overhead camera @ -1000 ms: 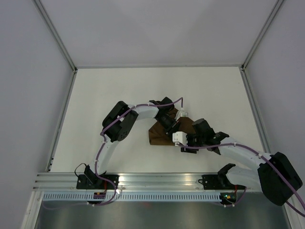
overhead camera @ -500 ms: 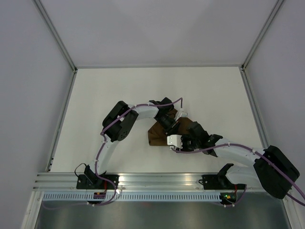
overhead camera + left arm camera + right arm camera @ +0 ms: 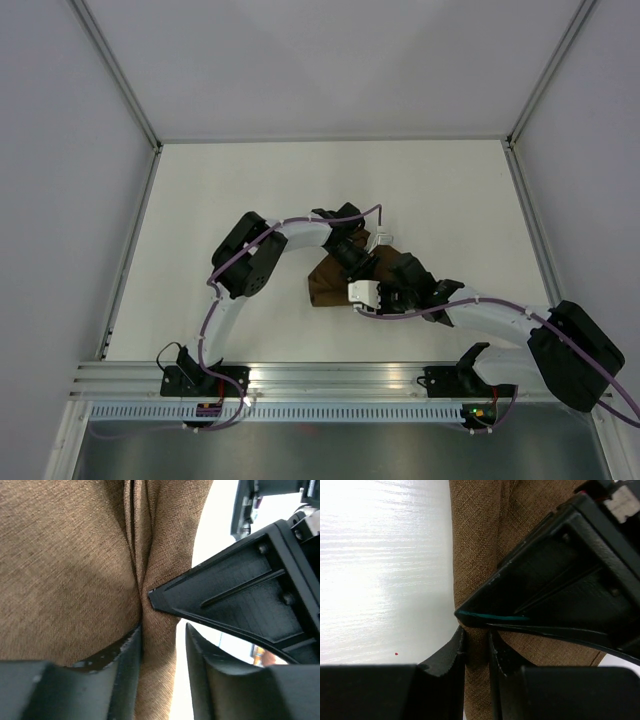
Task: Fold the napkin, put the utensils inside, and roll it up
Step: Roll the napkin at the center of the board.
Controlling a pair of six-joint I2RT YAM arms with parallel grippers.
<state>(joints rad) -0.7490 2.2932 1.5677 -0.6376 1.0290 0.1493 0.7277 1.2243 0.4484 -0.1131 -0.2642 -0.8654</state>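
The brown napkin [image 3: 325,283] lies bunched and folded mid-table, mostly under both grippers. My left gripper [image 3: 355,258] reaches over its middle to its near edge. In the left wrist view its fingers straddle a fold of the napkin [image 3: 65,570]: the cloth rests against the left finger [image 3: 125,655] and a bright gap shows before the right one. My right gripper [image 3: 380,272] meets it from the right; its fingers [image 3: 452,655] are pinched on a narrow cloth fold [image 3: 475,540]. A thin teal strip [image 3: 490,616] shows at the tip of the left gripper's finger [image 3: 560,575]. I cannot tell if it is the knife, which is otherwise hidden.
The white table [image 3: 240,190] is walled by grey panels with a metal frame at the corners. The rail with both arm bases [image 3: 330,380] runs along the near edge. The two grippers are nearly touching tip to tip over the napkin.
My right arm has shifted slightly left, its gripper still beside the napkin and the left gripper. The left arm has barely moved.
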